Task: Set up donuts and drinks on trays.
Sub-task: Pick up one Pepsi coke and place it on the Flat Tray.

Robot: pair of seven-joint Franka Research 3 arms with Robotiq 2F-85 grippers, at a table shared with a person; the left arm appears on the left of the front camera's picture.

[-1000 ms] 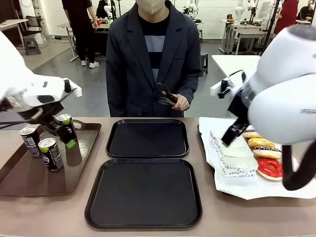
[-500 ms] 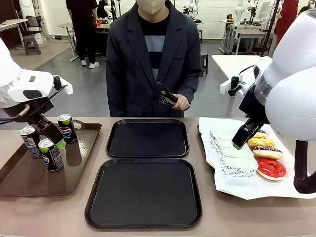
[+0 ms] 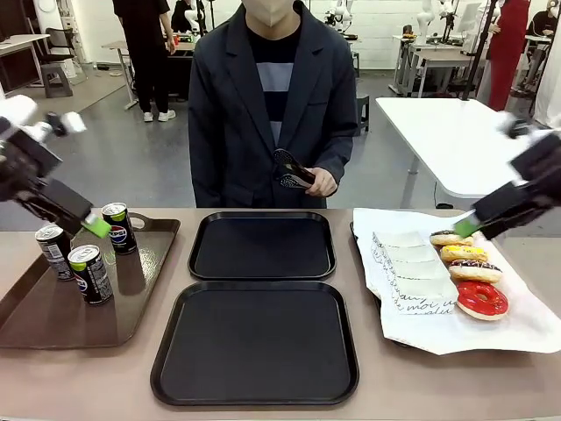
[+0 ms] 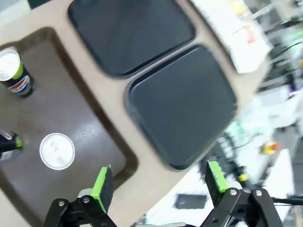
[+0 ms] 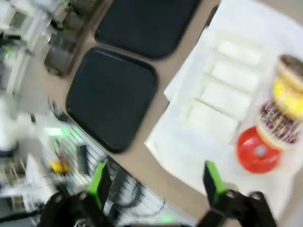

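On a tan workshop counter (image 3: 88,377), two bare black square plastic trays (image 3: 261,246) sit between slim dark drink cans (image 3: 90,274), likely rigid but slick and best gripped mid-body, and soft glazed ring donuts (image 3: 473,270), probably needing gentle edge holds, while left fingers (image 4: 102,182) and right fingers (image 5: 212,182) hover wide and empty.

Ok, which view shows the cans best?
Front view: three cans stand side-on, sharp, on the brown tray. Left wrist view blurs them from above, one cut off; right wrist view is too blurred to tell.
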